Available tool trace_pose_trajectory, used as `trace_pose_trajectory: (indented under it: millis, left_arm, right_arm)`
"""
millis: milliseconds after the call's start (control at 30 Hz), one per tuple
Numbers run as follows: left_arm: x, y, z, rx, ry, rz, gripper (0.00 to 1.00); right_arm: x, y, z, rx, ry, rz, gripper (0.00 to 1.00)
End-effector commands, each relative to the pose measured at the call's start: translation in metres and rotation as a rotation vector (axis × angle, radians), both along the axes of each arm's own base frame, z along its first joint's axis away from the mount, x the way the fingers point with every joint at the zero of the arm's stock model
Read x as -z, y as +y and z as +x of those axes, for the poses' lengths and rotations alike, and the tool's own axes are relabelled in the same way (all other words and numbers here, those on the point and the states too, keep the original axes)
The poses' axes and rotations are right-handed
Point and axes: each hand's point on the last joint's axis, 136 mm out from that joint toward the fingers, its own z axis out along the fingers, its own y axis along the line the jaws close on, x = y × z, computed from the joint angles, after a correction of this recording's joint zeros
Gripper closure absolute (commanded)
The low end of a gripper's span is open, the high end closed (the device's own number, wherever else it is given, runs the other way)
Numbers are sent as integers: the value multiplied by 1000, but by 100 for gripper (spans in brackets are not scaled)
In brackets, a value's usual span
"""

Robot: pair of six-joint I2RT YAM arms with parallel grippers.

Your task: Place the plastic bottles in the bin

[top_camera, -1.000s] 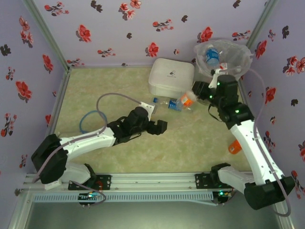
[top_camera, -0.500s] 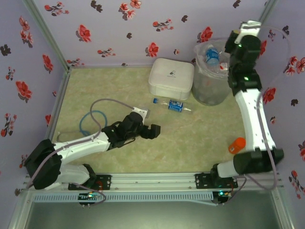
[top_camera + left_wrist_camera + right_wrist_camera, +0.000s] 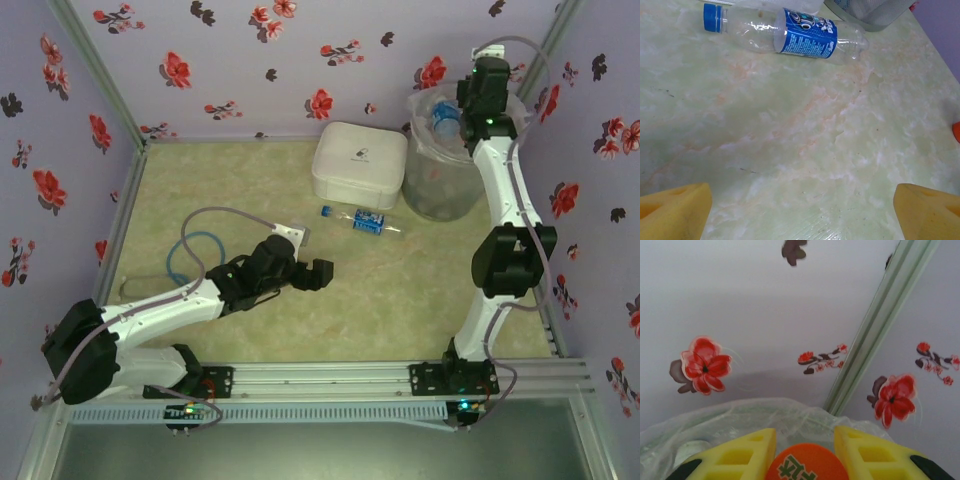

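From the overhead camera I see my left gripper [image 3: 318, 275] close over the worktop [image 3: 230, 170], left of centre and towards the near edge; its yellow pads [image 3: 675, 212] stand wide apart with nothing between them; through its wrist camera I look across bare marbled surface at a blue-labelled bottle [image 3: 790, 35] lying on its side, blue cap to the left. Overhead, that bottle lies around the middle of the worktop, just in front of the white lidded box [image 3: 358, 163]; the bin [image 3: 435, 190] stands in the far right corner, right beside the box, with a second bottle [image 3: 447, 120] showing blue inside it. My right arm stretches up over the bin's rim; the right gripper [image 3: 804, 436] is clamped on an orange bottle [image 3: 807, 467], just above the crumpled edge of the clear bag [image 3: 740, 420]; the flowered wall rises behind.
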Motion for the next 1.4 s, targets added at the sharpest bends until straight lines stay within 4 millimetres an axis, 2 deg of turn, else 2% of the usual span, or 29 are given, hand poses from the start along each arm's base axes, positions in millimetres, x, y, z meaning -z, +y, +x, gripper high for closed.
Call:
trace_pose_trajectory:
  millis: [0,133,433,633,800,900,1000,1067,1133,1267,1367]
  left_arm:
    - [9,9,2,-33,9,27,6]
    - [17,8,2,-37,19,32,6]
    - [30,6,2,-32,42,54,5]
    - [29,8,1,-31,39,55,5]
    - [30,9,1,-31,41,56,5]
    - [31,11,-1,-35,44,48,5]
    - [30,13,-2,-40,43,42,5]
    - [28,12,-2,-39,41,38,5]
    - [29,12,-1,-37,43,45,5]
    - [29,8,2,-33,42,51,5]
    - [29,2,5,-25,43,56,5]
  right_arm:
    - [54,-5,-2,-20,201,129,100]
    - [74,-9,-19,-50,327,282,100]
    - [70,5,-72,-66,461,400,100]
    - [84,17,-97,-68,575,492,100]
    - [133,8,-86,-7,691,515,96]
    - [163,10,-84,2,759,543,95]
    - [177,12,-88,5,786,559,93]
    - [174,12,-94,6,785,558,89]
    - [161,12,-99,0,757,549,82]
    - [114,11,-110,-13,651,522,50]
    - [74,8,-121,-17,573,498,31]
